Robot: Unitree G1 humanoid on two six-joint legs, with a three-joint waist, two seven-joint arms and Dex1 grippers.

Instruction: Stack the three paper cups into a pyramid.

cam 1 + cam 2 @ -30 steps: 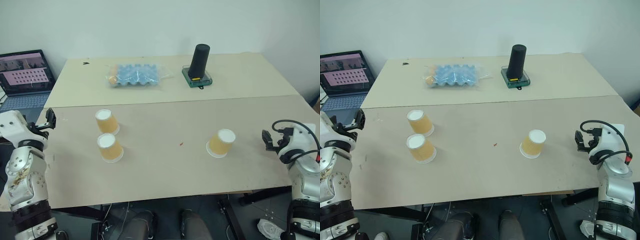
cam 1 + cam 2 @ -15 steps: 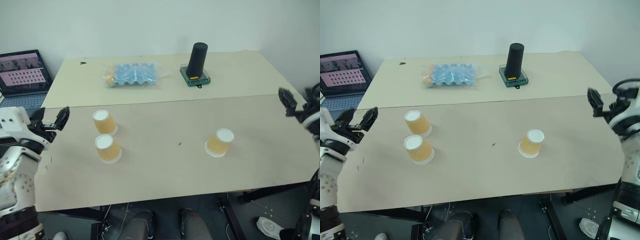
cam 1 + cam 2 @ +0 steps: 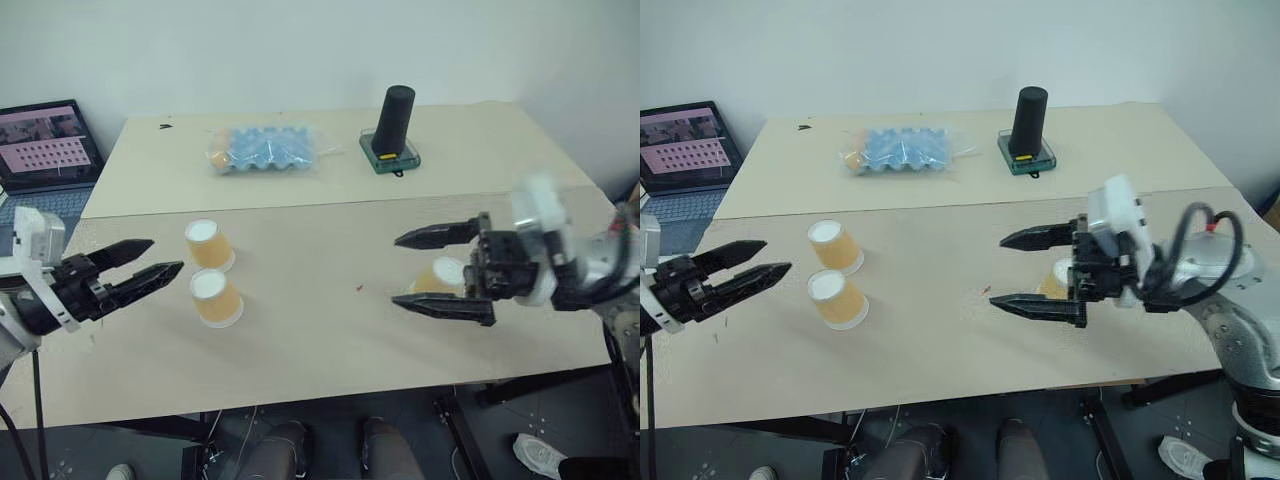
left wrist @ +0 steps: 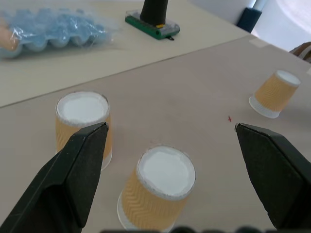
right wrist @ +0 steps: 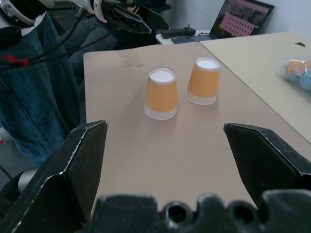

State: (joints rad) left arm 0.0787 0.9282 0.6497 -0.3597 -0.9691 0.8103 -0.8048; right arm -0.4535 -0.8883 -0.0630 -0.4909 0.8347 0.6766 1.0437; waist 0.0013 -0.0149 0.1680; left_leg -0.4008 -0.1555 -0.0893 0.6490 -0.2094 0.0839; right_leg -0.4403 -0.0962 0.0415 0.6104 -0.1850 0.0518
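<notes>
Three tan-orange paper cups stand upside down and apart on the near table. Two are at the left: the far cup (image 3: 209,244) and the near cup (image 3: 217,297). The third cup (image 3: 441,276) is at the right, partly hidden behind my right gripper (image 3: 396,270). That gripper is open, hovers over the table and points left, holding nothing. My left gripper (image 3: 165,255) is open just left of the two left cups and points at them. In the left wrist view the near cup lies between its fingers (image 4: 73,179), the far cup partly behind the left one. The right wrist view shows the same pair (image 5: 161,93) (image 5: 203,80) further off.
On the far table lie a blue egg tray in clear plastic (image 3: 265,148) and a black cylinder (image 3: 397,115) on a green base. An open laptop (image 3: 45,140) stands at the far left. A seam (image 3: 330,205) joins the two tabletops.
Both arms have swung in over the table. The left gripper moved right toward the two left cups. The right gripper came in from the right edge past the third cup. The cups stayed put.
</notes>
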